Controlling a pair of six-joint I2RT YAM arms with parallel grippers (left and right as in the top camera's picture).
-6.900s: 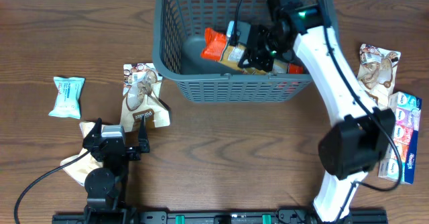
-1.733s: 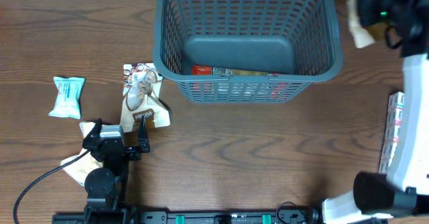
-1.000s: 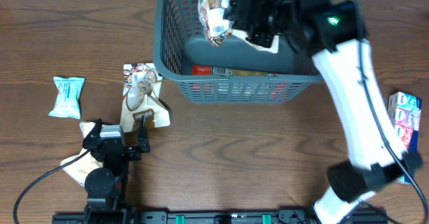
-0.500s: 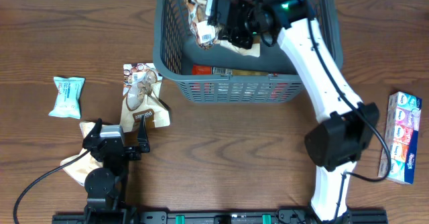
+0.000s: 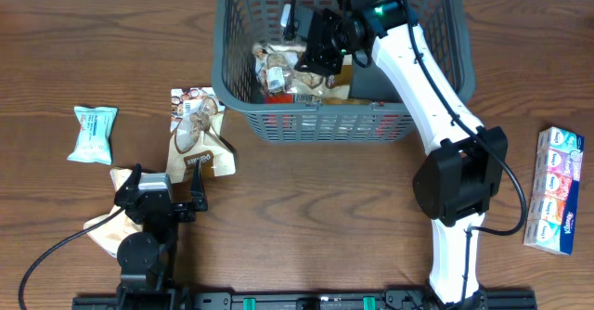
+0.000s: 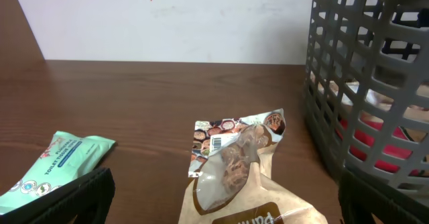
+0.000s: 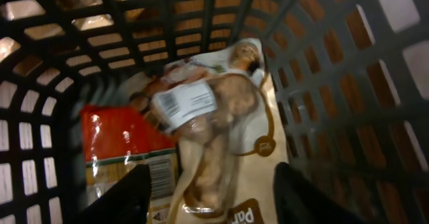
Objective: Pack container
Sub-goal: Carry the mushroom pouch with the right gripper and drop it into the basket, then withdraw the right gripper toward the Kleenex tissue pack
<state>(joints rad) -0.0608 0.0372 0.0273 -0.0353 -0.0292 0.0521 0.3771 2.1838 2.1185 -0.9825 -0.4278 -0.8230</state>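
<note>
The container (image 5: 339, 124) sits at the far edge of the counter (image 5: 325, 208). Inside it the right fingers (image 7: 124, 197) hang parted over a brown snack packet (image 7: 214, 117) that lies loose, so it is likely delivered. The left fingers (image 6: 74, 197) gape wide — empty.

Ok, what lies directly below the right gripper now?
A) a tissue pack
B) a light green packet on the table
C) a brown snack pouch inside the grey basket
C: the right wrist view shows the brown snack pouch in the grey basket, partly over a red packet, under the open right gripper.
</note>
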